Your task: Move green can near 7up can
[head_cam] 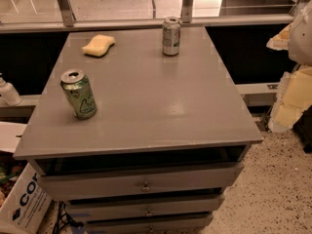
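The bench (pixel 146 106) has a broad bare middle, so you have open room to carry something from its near left to its far side. The gripper (pixel 294 95) seems to be the pale shape off the bench's right edge, away from both cans; its jaws stand wide open. By my reading, the task has not started. The green can (pixel 78 94) stands upright at the near left, close to the left edge, well apart from the 7up can (pixel 171 36). That one stands by the far edge, so you should set down on its near side. The sponge (pixel 98 45) lies far left, clear of a direct path.
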Available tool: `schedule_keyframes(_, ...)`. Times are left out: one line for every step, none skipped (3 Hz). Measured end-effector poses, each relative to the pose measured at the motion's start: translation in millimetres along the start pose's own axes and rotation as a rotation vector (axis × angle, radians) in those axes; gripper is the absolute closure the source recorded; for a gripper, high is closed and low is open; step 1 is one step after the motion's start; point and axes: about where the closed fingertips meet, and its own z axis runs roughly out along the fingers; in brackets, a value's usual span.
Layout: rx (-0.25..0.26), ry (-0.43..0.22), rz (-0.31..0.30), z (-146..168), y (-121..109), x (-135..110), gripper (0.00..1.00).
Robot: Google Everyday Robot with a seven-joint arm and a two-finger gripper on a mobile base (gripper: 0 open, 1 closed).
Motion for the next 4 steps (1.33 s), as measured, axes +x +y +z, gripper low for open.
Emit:
schedule_keyframes(0.0,0.0,0.0,0.0,0.0,0.0,0.0)
schedule_keyframes(0.004,-0.053,0.0,2.5,-0.5,-3.4,0.0)
schedule_keyframes(0.0,-0.165,-0.001,10.8,-5.9,-14.4,0.0)
schedule_keyframes(-0.026,-0.347,-0.016,25.8,-11.7,-45.0,0.0)
